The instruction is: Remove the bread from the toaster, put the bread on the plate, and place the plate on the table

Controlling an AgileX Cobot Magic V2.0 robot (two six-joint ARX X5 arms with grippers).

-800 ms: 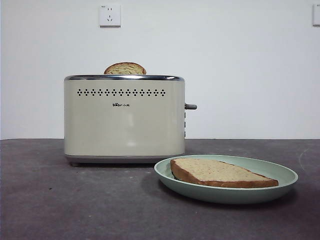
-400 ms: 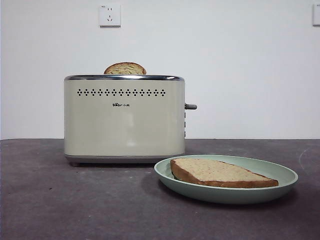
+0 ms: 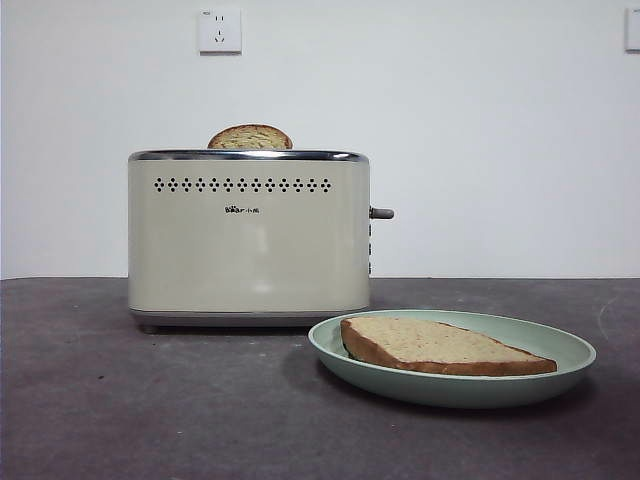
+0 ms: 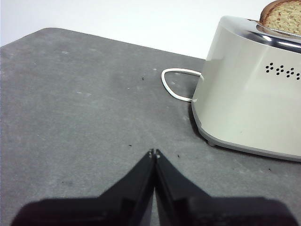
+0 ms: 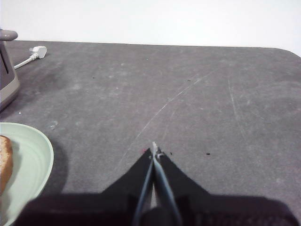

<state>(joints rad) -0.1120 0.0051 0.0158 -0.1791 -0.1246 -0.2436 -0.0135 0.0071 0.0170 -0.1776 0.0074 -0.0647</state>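
Fingers of the left gripper (image 4: 154, 153) are pressed together on nothing, hanging low over bare tabletop (image 4: 80, 117) on the side of the toaster (image 4: 254, 89) away from its lever; its white cord (image 4: 176, 89) loops on the surface just past that end. The right gripper (image 5: 154, 149) is the same, fingers pressed together and empty, hovering over open tabletop on the far side of the plate (image 5: 28, 160) from the toaster. Neither arm shows in the front view, so both look parked clear of the things rather than at work.

Beyond them, the toaster (image 3: 248, 240) stands square, lever (image 3: 381, 213) toward the plate. A narrow dome-topped slice (image 3: 250, 137) pokes up from its slot, high enough that fingers could pinch it from above. The plate (image 3: 560, 350) rests flat on the tabletop (image 3: 120, 400), in front of the toaster's lever end and near it, not touching. The bread (image 3: 440, 345) lies flat in the plate, crust toward the viewer, well inside the rim, which should keep it from sliding off.

Judging from this, the wide slice is served and the plate is down; the task looks essentially finished.
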